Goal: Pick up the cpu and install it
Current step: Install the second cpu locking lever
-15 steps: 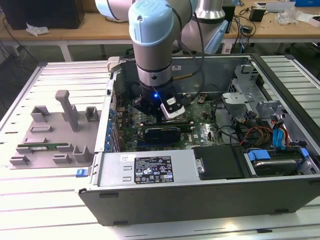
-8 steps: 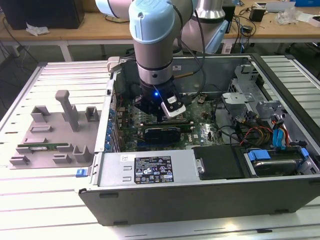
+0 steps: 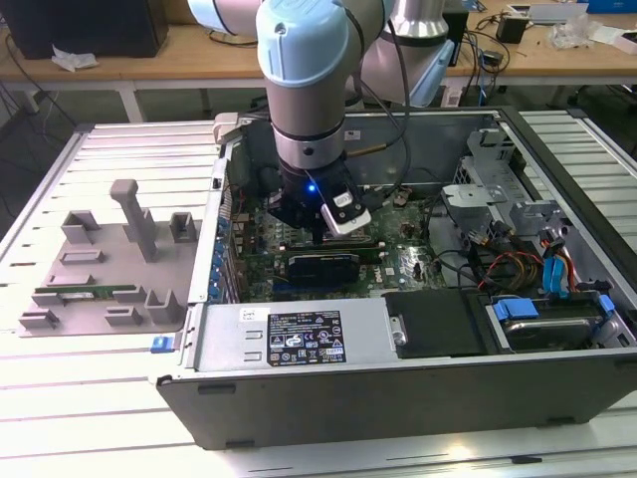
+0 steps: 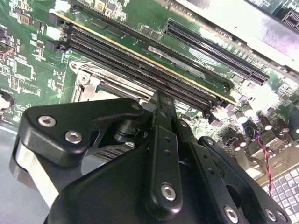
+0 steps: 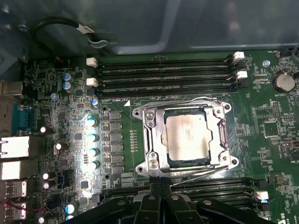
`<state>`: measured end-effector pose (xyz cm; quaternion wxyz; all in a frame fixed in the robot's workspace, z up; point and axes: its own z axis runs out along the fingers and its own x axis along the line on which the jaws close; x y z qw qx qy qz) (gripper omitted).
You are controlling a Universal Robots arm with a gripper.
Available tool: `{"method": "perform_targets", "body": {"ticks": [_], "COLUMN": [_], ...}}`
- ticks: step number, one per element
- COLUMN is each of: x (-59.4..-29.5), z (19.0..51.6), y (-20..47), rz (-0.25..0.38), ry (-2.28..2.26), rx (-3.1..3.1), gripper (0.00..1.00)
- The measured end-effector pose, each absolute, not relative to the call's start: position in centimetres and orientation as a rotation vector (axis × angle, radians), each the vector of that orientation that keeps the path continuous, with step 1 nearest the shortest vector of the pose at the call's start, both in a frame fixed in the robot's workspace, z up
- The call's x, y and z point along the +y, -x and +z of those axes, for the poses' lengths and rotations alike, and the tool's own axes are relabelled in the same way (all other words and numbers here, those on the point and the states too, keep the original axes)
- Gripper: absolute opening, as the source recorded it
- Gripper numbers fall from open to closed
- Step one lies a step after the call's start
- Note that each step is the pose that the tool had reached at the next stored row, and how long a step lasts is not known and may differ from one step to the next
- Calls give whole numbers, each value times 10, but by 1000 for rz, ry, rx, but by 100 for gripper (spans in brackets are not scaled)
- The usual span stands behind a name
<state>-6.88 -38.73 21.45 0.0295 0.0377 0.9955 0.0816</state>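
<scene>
One cpu [image 5: 188, 138] sits in the motherboard's socket frame [image 5: 148, 140]; gripper [image 5: 161, 190] above, fingers pressed together, empty; seating looks done.

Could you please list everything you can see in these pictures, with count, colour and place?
cpu: one, silver-grey, lying in the socket frame on the board.
socket frame: one, metal and black, around the cpu.
circuit board: one, green, on the floor of the computer case.
memory slots: several, black, beside the socket frame.
computer case: one, grey, open, on the table.
parts tray: one, grey, at the exterior view's left.
table: one, pale, slatted.
gripper: one, black, over the board near the socket frame.
</scene>
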Motion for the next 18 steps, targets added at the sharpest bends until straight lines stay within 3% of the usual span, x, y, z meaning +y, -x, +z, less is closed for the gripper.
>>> {"method": "perform_targets", "body": {"ticks": [7,12,18], "x": [-394,-396,-404], "z": [214,211,203], "y": [72,78,79], "rz": [277,372,438], "ry": [-117,-119,-121], "rx": [3067,3057,3049], "gripper": [11,11,11]}}
